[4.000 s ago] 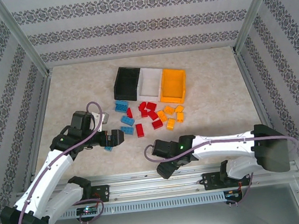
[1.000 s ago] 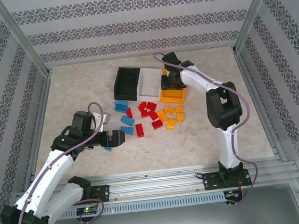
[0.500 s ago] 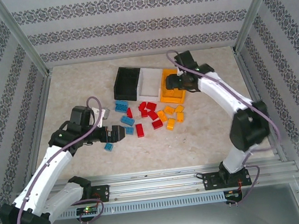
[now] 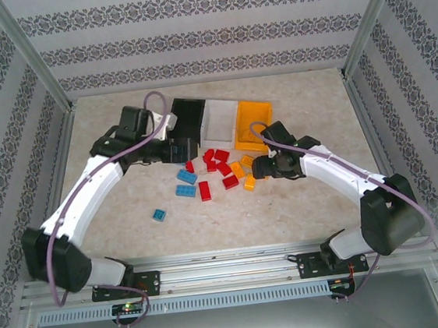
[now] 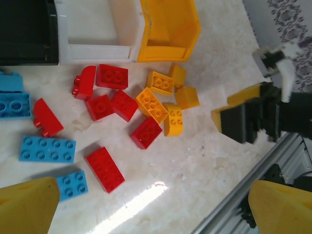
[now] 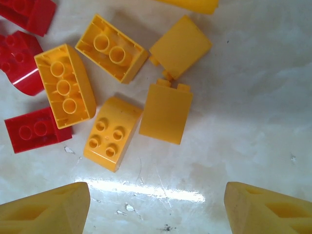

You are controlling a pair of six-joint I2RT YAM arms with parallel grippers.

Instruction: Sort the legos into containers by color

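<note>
The right pincer (image 6: 155, 213) stands apart, nothing between its yellow fingertips (image 6: 46, 209), and hangs low over the orange legos (image 6: 165, 113). Five orange bricks lie just ahead of it on the pale marbled table (image 6: 258, 126). One is stud side up, two are upside down, one of them longer than the others, and two show a smooth face. Red legos (image 6: 35, 129) lie just beside the long orange brick, on its left. A sliver of the orange bin (image 6: 191, 4) shows at the top edge of the right wrist view.

The left pincer (image 5: 156, 209) is also spread wide and empty, its fingertips (image 5: 29, 204) at the bottom corners of the left wrist view. Under it the red bricks sit in the middle of the heap, the blue legos (image 5: 47, 148) to the left and the orange ones to the right. From above, this pincer sits just in front of the black bin (image 4: 191, 110), over the blue end of the heap.

The three bins stand side by side at the far side of the heap: black, then the white bin (image 4: 220, 117), then orange. All the bricks in view lie on the table in front of them. One small blue brick (image 4: 159, 214) lies alone, well apart from the rest and nearer the arm bases.
</note>
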